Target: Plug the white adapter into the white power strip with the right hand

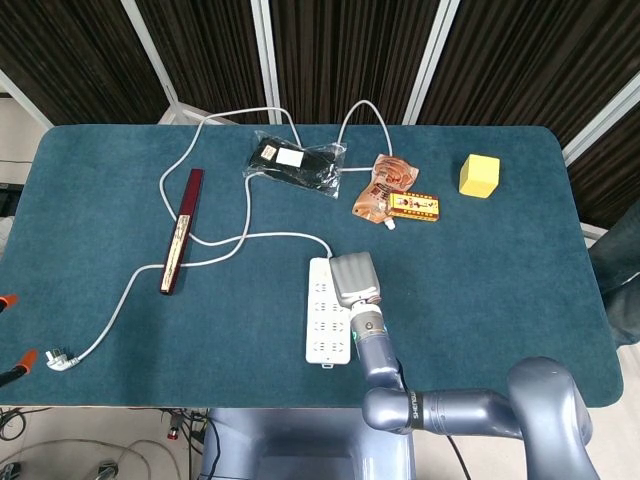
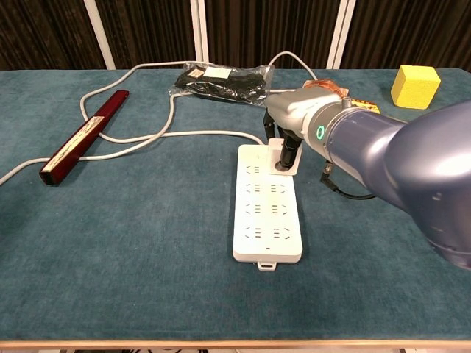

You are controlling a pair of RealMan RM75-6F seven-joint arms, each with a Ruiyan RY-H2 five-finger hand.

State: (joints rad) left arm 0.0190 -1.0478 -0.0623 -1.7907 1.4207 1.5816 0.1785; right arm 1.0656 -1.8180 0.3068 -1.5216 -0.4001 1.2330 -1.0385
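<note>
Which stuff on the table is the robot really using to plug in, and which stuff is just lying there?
Using:
right hand, fingers on the adapter
white adapter, at the strip's far end
white power strip and its cable

Just lying there:
yellow block
dark red flat box
black item in a clear bag
orange snack packets

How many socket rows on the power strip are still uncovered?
3 clear rows on the power strip. The far-end one sits under the adapter held by the right hand.
</note>
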